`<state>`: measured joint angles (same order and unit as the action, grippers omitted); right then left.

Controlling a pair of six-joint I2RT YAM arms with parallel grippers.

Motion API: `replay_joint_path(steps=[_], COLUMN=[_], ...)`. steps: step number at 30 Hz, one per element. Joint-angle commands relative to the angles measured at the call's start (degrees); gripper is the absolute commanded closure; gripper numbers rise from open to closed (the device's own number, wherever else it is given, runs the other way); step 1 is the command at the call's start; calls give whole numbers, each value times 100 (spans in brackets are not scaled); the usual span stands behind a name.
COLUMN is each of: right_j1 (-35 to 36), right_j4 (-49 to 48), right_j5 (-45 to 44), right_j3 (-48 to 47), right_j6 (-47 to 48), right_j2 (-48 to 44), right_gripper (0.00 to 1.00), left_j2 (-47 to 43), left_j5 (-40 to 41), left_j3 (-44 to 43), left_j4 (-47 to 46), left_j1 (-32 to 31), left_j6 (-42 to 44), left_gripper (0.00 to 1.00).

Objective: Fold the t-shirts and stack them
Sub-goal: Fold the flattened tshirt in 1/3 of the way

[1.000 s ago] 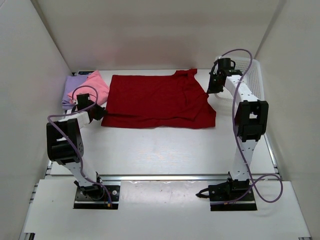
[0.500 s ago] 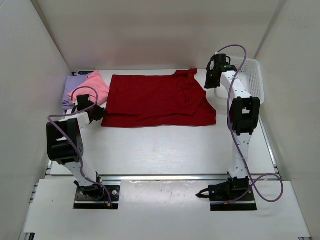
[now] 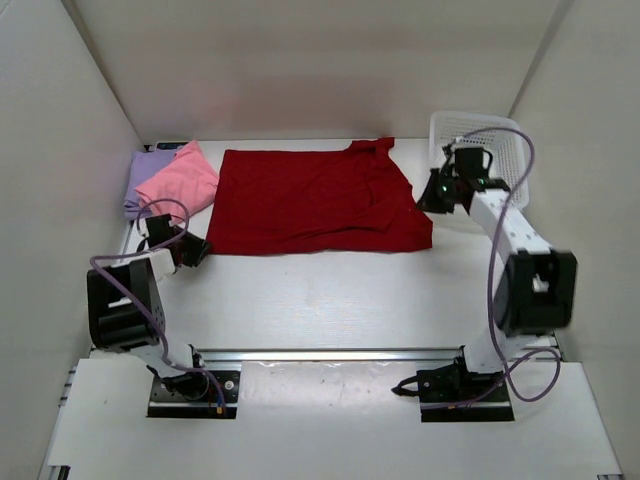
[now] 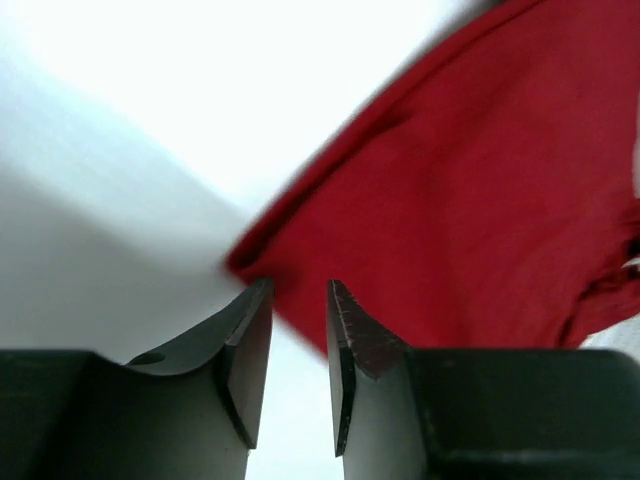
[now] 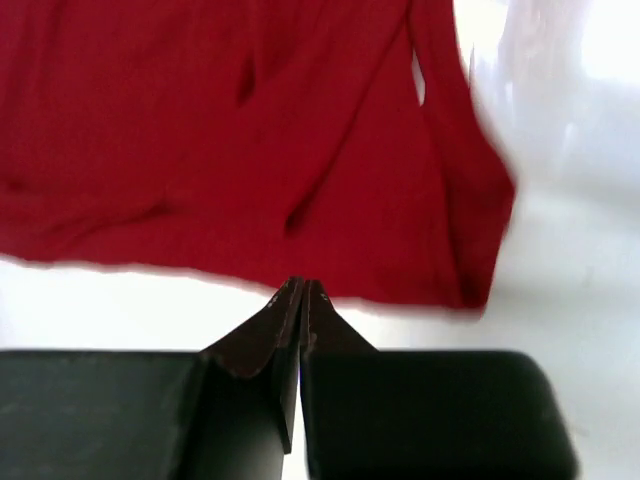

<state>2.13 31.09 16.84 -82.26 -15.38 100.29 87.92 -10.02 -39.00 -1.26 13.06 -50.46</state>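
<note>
The dark red t-shirt (image 3: 315,200) lies spread flat at the back middle of the table. A folded pink t-shirt (image 3: 182,178) rests on a lavender one (image 3: 143,172) at the back left. My left gripper (image 3: 197,247) sits just off the red shirt's near left corner. In the left wrist view that gripper (image 4: 298,290) is open, nothing between its fingers, and the red corner (image 4: 250,262) lies right ahead of the tips. My right gripper (image 3: 427,203) hangs at the shirt's right edge. In the right wrist view it (image 5: 302,286) is shut and empty, above the red hem (image 5: 300,200).
A white lattice basket (image 3: 502,150) stands at the back right, just behind the right arm. White walls close in the table on the left, back and right. Bare table (image 3: 320,300) stretches between the red shirt and the arm bases.
The left gripper drew back toward the near left and opened off the red shirt's corner. The right arm swung from the back, beside the basket, down to the shirt's right edge.
</note>
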Motion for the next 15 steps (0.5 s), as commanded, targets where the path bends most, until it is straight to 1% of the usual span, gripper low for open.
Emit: replay_joint_path(steps=[1, 3, 4, 5, 6, 8, 9, 10, 11, 13, 14, 15], right_j1=[-46, -20, -28, -37, -177, -484, -720, -906, -960, -1065, -1074, -1092], right_j4=[-1472, -1684, -1738, -1903, -1975, -2273, -2396, -2623, -2869, -3056, -3361, -3486], right_j5=[268, 276, 180, 144, 31, 47, 213, 327, 250, 250, 232, 267], right_j3=[1733, 2544, 2705, 3063, 3397, 3802, 4066, 4217, 4392, 4578, 4674, 4692], right_j6=[-571, -686, -703, -782, -922, -1195, -1457, -1668, -1749, -1959, -2004, -2074], right_j2=[-1440, -2020, -2144, -2293, -2364, -2348, -2304, -2286, -2216, -2023, -1987, -1822], right_gripper=[100, 100, 94, 87, 83, 72, 71, 67, 64, 61, 61, 60], left_j2=[286, 445, 489, 454, 419, 366, 349, 357, 331, 252, 148, 68], left_j5=[-369, -465, -492, -396, -369, -238, -246, -316, -290, -316, -186, -176], left_j3=[112, 16, 24, 7, 59, 86, 69, 86, 86, 103, 156, 235], left_j4=[-32, 2, 20, 12, -6, -112, -120, -112, -33, 125, 126, 126], left_j1=[39, 21, 21, 12, -14, -14, -14, -14, -66, -58, -41, -84], left_j6=[-87, -96, -105, -105, -113, -114, -122, -79, -70, -8, 27, 36], left_gripper=[60, 62, 62, 64, 65, 68, 69, 69, 69, 67, 65, 61])
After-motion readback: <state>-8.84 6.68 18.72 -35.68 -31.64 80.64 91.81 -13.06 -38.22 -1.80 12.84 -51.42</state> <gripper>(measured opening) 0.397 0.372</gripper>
